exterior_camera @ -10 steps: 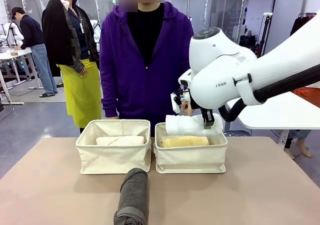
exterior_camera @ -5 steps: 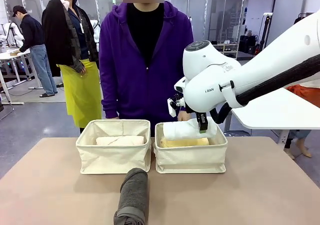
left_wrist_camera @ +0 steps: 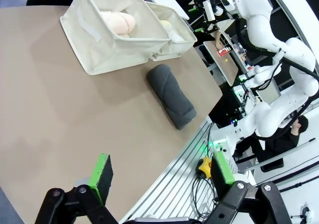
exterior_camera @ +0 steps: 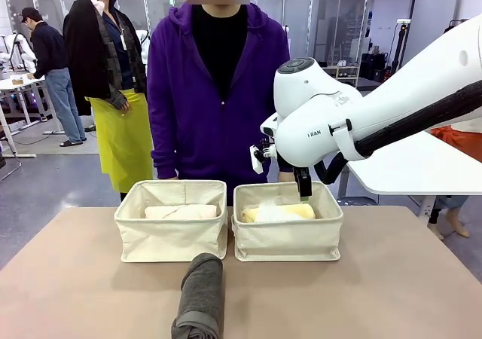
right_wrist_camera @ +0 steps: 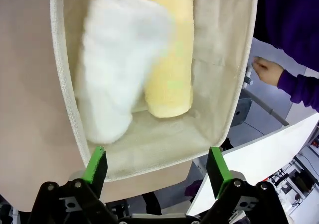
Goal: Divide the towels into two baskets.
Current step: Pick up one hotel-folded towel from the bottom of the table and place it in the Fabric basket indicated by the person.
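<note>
My right gripper (right_wrist_camera: 156, 167) hangs with its fingers wide apart and nothing between them, straight over the right basket (right_wrist_camera: 64, 92). Right below it the white towel (right_wrist_camera: 117, 59), kinda blurry, is still falling in beside the yellow towel (right_wrist_camera: 169, 59). My left gripper (left_wrist_camera: 162, 171) is spread apart too, above the table (left_wrist_camera: 50, 109). Ahead of it sits the dark grey towel (left_wrist_camera: 172, 95), and past that the left basket (left_wrist_camera: 94, 40) holds the pale pink towel (left_wrist_camera: 119, 22).
</note>
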`<state>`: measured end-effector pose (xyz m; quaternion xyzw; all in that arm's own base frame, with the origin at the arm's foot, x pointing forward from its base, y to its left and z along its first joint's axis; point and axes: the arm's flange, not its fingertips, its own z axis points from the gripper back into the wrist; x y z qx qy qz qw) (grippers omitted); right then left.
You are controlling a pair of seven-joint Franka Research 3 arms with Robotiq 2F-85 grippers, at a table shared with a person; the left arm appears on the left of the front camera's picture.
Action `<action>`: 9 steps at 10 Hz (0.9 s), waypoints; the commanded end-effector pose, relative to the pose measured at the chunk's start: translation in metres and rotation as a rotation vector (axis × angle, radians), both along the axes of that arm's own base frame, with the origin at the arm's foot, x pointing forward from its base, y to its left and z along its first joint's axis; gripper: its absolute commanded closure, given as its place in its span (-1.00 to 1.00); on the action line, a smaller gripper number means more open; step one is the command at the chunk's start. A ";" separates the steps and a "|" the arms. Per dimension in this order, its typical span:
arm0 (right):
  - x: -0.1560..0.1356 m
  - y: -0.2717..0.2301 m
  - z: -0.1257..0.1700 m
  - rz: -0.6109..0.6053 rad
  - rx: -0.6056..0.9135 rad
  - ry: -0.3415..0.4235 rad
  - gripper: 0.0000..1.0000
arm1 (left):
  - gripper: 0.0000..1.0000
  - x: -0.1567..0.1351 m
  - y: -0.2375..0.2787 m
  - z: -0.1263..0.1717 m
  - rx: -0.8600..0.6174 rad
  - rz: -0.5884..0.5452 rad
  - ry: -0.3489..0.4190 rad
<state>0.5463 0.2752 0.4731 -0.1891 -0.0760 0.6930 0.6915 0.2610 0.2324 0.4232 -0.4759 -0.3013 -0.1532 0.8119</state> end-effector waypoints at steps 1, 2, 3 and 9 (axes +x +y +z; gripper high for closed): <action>-0.017 -0.006 0.003 -0.042 0.006 -0.011 -1.00 | -1.00 -0.002 0.002 0.000 -0.017 -0.005 -0.021; 0.000 0.000 0.000 0.000 0.000 0.000 -1.00 | -1.00 -0.002 0.002 0.000 -0.017 -0.005 -0.021; 0.000 0.000 0.000 0.000 0.000 0.000 -1.00 | -1.00 -0.002 0.002 0.000 -0.017 -0.005 -0.021; 0.000 0.000 0.000 0.000 0.000 0.000 -1.00 | -1.00 -0.002 0.002 0.000 -0.017 -0.005 -0.021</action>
